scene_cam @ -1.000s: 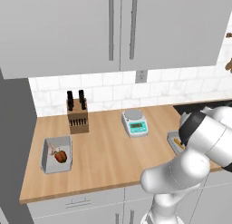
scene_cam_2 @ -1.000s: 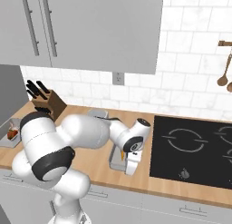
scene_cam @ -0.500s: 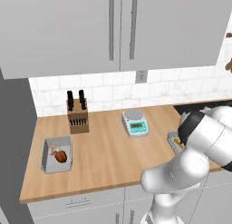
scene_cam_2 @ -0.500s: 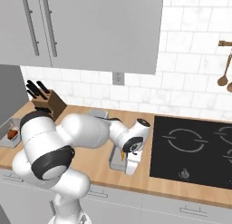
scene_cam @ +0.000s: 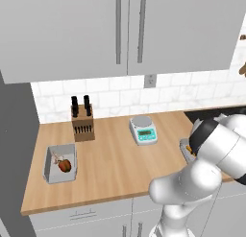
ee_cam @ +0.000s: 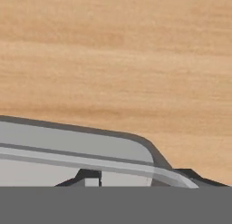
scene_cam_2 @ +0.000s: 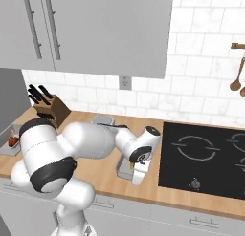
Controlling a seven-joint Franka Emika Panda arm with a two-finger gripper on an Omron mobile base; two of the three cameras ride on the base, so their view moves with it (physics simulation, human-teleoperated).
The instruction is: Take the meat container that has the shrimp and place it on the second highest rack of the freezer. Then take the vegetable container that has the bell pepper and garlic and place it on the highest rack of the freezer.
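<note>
From the left: my arm (scene_cam: 211,159) hides a tray (scene_cam: 184,148) at the worktop's (scene_cam: 115,159) right end; another tray (scene_cam: 60,163) sits near the left edge.

From the right: my claw (scene_cam_2: 130,169) is down at the tray (scene_cam_2: 123,170) beside the hob (scene_cam_2: 201,156).

Hand view: the tray rim (ee_cam: 81,148) lies at my fingertips (ee_cam: 88,177); I cannot tell the grip.

The gripper (scene_cam_2: 135,175) narrows its jaws around the wall of the container (scene_cam_2: 123,169) on the counter (scene_cam_2: 100,170).

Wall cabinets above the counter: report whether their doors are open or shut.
Shut. Both cabinet doors lie flush, handles vertical, nothing visible inside.
</note>
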